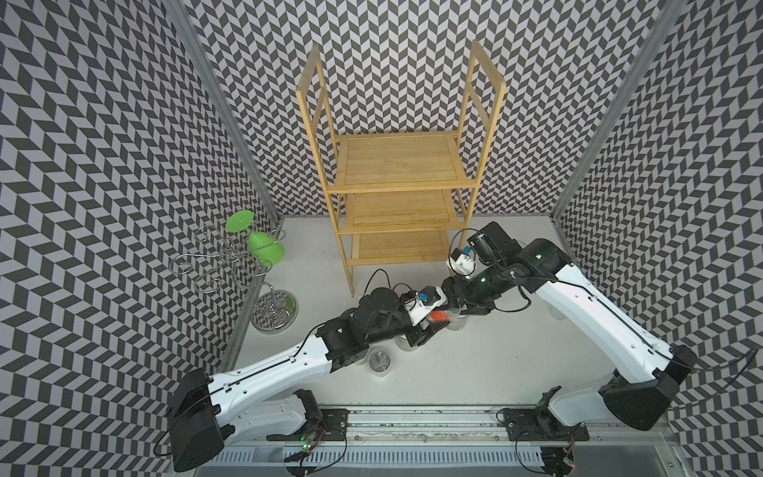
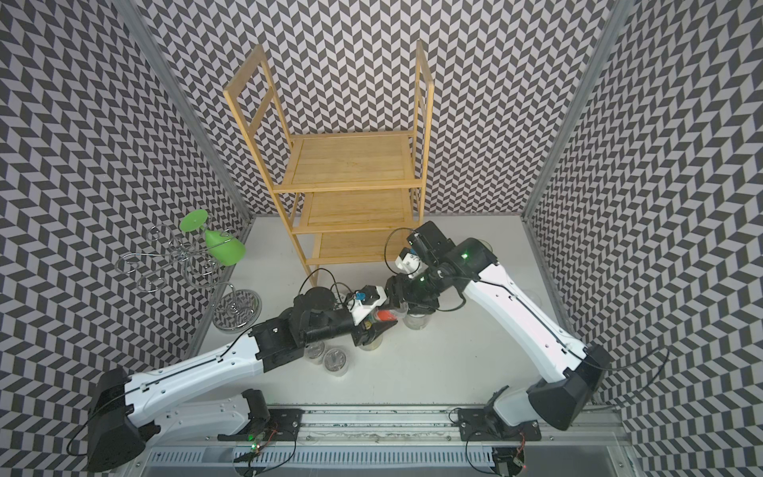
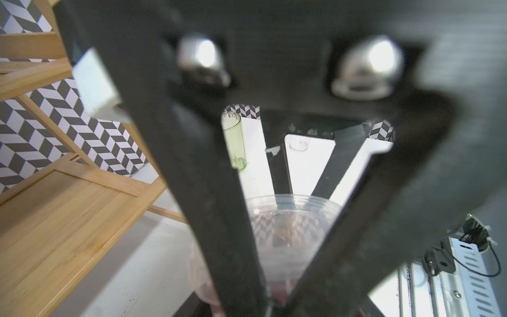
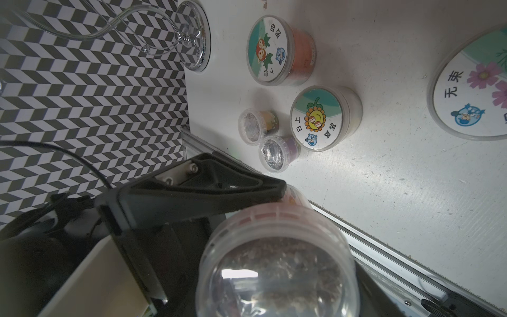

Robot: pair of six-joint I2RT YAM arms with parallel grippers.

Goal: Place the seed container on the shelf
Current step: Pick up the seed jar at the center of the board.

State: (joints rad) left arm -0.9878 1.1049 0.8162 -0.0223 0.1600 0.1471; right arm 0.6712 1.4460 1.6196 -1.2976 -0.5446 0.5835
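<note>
A white tabletop was enclosed on three sides by walls papered in a black-and-white chevron pattern. At 12 o'clock, against the back wall, the tall light bamboo three-tier shelf was stood upright, and its slatted boards were seen bare in both top views. At about 9 o'clock a chrome wire glass-holder stand was placed, with a green plastic goblet hung upside down from it.

Near the table's centre, toward 6 o'clock of the shelf and apart from it, the small clear plastic seed container with a red band was held between both arms. The right gripper was closed on it from the 1 o'clock side. In the left wrist view two broad black bars converging in a V were seen flanking the container's rim. The left gripper was extended from 8 o'clock, its jaws set a little over half open with the container's reddish body between them. In the right wrist view one black triangular finger was pressed against the container's side, just behind its domed transparent lid.

Other pots were stood on the table nearby. A round strawberry-lidded tub and a round sunflower-lidded tub were seen, with two small clear-lidded jars just beside the latter.
</note>
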